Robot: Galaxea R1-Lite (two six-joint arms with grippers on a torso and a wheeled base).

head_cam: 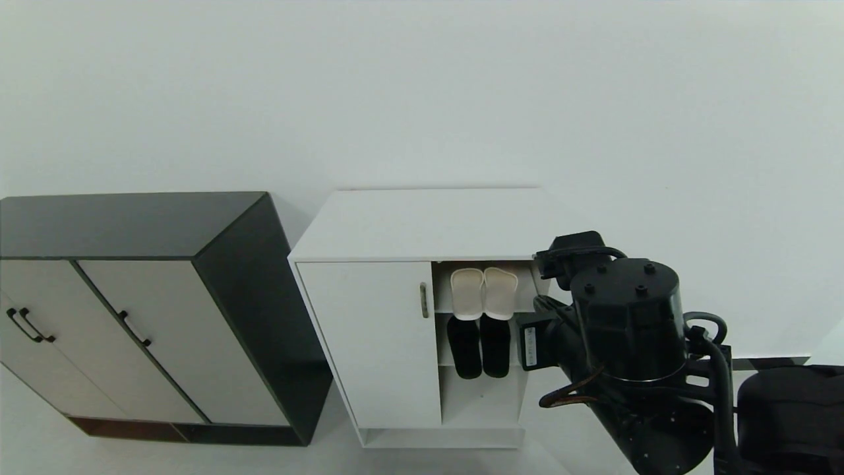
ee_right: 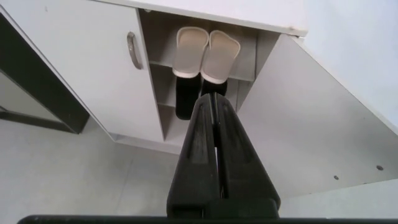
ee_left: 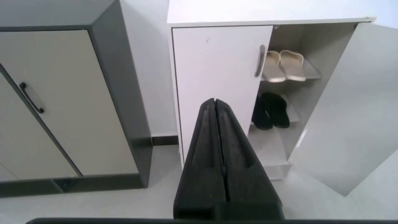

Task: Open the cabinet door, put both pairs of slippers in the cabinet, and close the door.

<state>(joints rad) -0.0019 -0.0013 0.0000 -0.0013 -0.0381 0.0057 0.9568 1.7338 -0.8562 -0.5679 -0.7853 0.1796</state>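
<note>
Cabinet (head_cam: 422,224) holds flat cream slippers (head_cam: 468,293) above matte black slippers (head_cam: 465,346).

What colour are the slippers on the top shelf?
The top-shelf slippers are cream white, clearest in the right wrist view.

No text can be read.
One small white label (head_cam: 531,346) is stuck on the right arm (head_cam: 626,330), near the open side of the cabinet (head_cam: 422,224); its dark print is too small to make out.
</note>
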